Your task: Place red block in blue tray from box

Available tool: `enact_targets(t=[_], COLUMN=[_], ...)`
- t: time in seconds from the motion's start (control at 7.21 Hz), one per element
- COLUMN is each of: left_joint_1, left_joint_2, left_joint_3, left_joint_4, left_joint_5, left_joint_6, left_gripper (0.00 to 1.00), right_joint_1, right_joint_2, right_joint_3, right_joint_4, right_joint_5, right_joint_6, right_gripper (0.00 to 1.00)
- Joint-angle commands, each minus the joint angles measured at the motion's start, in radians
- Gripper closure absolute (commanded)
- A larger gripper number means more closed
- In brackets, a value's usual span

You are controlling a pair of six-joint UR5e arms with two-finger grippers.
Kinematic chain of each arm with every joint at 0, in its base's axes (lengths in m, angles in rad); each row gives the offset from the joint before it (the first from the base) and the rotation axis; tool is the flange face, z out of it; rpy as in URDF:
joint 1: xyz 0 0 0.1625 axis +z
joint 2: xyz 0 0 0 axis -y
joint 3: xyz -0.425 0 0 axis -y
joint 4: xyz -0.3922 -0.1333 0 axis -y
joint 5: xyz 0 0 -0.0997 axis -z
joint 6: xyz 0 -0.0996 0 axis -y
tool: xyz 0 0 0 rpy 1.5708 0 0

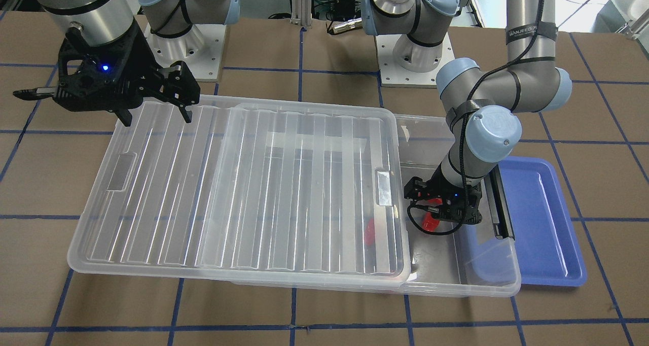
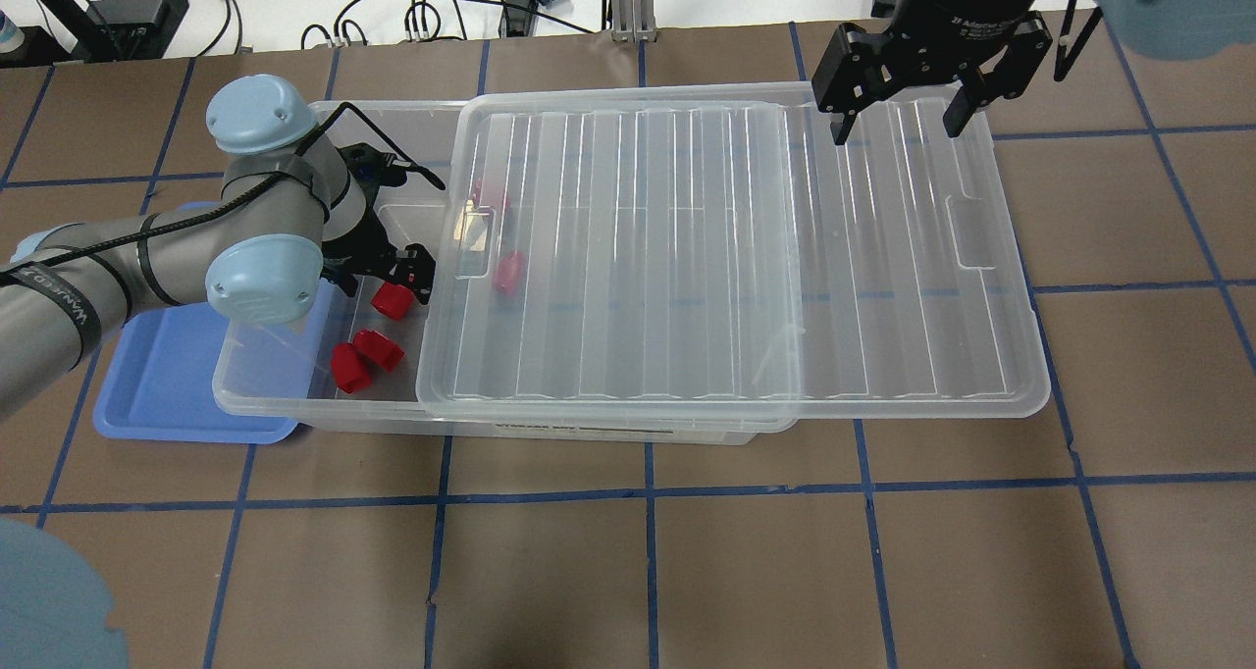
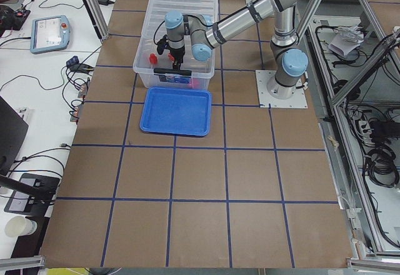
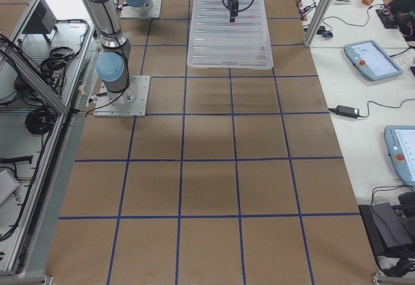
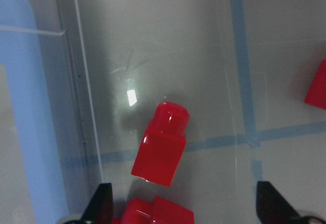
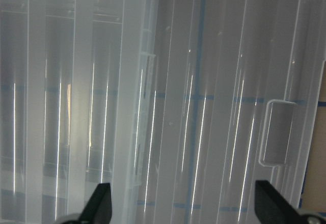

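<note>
**Red block** [image 5: 162, 145]: lies flat on the floor of the box [image 2: 324, 416], in its uncovered end, just beside the box's end wall; the stub points away from the wrist camera; a second red block [image 5: 158, 213] sits just beside it; a third red block [image 5: 317, 84] lies apart, toward the box's middle.

**Handling, as judged:** hard glossy plastic; light, stiff, not fragile; probably slippery under the pads; best taken across the two flat sides of the wider body, not on the rounded stub.

**Left gripper** [image 5: 184, 203]: inside the box's open end, above the block; fingers spread wide, nothing held; the block lies between the two finger lines, off-centre toward the one nearer the box's end wall and a little skewed to them; a small shift and turn seem needed, lest the neighbour be caught.

**Blue tray** [image 2: 167, 394]: outside the box, against its end wall, one edge seen through the clear plastic; no block in it.

**Lid** [image 2: 726, 247]: slid along the box, overhanging its far end; two more blocks show through it.

**Right gripper** [image 2: 896, 129]: above the lid at the box's far end; fingers apart, holding nothing.
</note>
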Motion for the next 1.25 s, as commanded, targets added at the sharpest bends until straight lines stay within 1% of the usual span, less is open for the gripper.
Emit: enact_targets(t=[0.0, 0.42, 0.55, 0.69, 0.83, 0.97, 1.11], left_joint_1=[0.0, 0.005, 0.006, 0.006, 0.006, 0.006, 0.008], left_joint_2=[-0.038, -0.043, -0.046, -0.046, -0.046, -0.047, -0.048], left_joint_3=[-0.002, -0.005, -0.005, -0.005, -0.005, -0.005, -0.006], left_joint_4=[0.038, 0.04, 0.04, 0.04, 0.038, 0.038, 0.035], left_joint_5=[-0.001, -0.002, 0.002, 0.004, 0.004, 0.004, 0.01], left_joint_6=[-0.001, 0.001, 0.004, 0.007, 0.007, 0.007, 0.007], left_gripper=[0.02, 0.04, 0.13, 0.29, 0.33, 0.42, 0.43], right_joint_1=[0.0, 0.002, 0.002, 0.002, 0.0, 0.0, 0.0], right_joint_2=[0.001, 0.003, 0.012, 0.014, 0.012, 0.012, 0.012], right_joint_3=[-0.002, -0.012, -0.012, -0.011, -0.008, -0.011, -0.005], right_joint_4=[0.003, 0.006, 0.004, 0.006, 0.006, 0.006, 0.007], right_joint_5=[-0.002, -0.002, -0.002, -0.002, -0.004, -0.004, -0.002], right_joint_6=[-0.009, -0.005, -0.008, -0.009, -0.006, -0.009, -0.011], right_gripper=[0.0, 0.0, 0.0, 0.0, 0.0, 0.0, 0.0])
